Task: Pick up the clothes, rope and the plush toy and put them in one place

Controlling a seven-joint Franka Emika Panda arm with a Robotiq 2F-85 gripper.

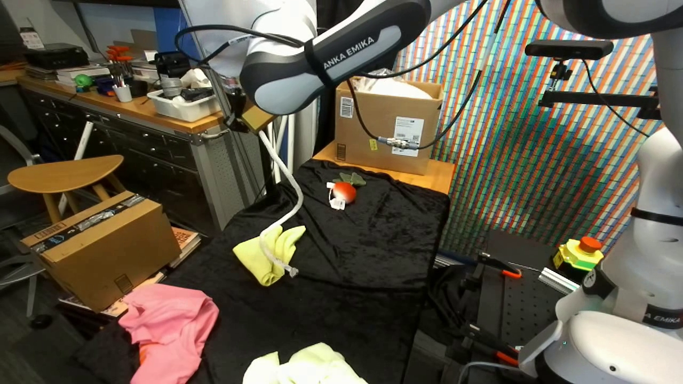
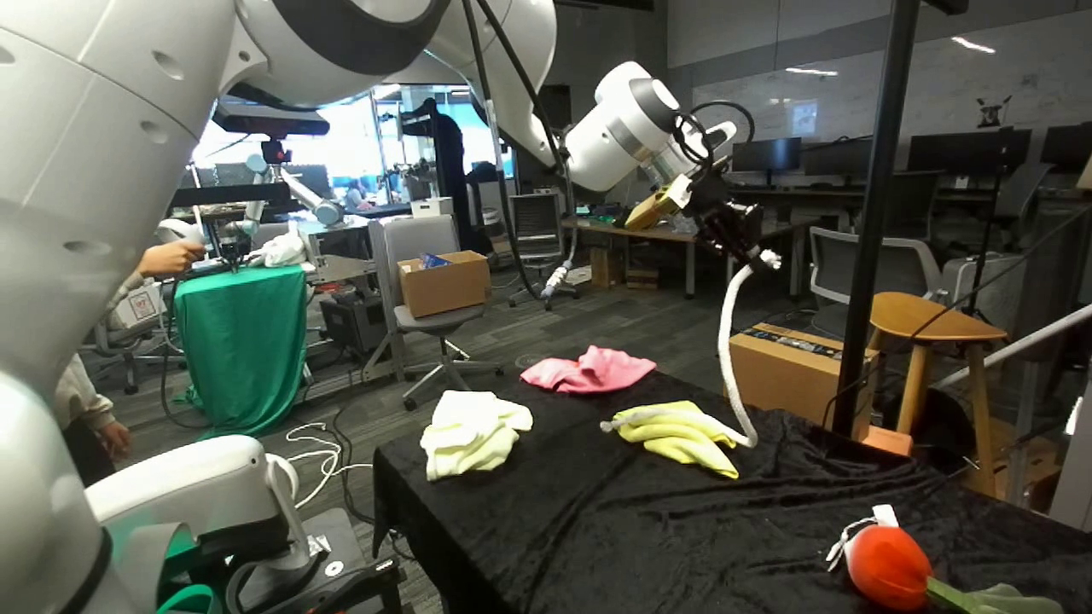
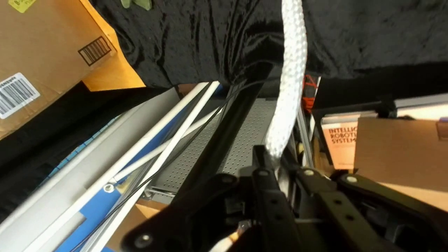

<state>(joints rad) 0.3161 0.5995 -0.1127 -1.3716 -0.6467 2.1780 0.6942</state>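
The rope (image 3: 294, 52) runs down the wrist view into the claw (image 3: 275, 157), nearly closed and pinching it; in an exterior view it crosses a yellow cloth (image 2: 682, 448) (loosely folded) right of centre on the table (image 2: 597, 529), the toy (image 2: 887, 567) lower right.
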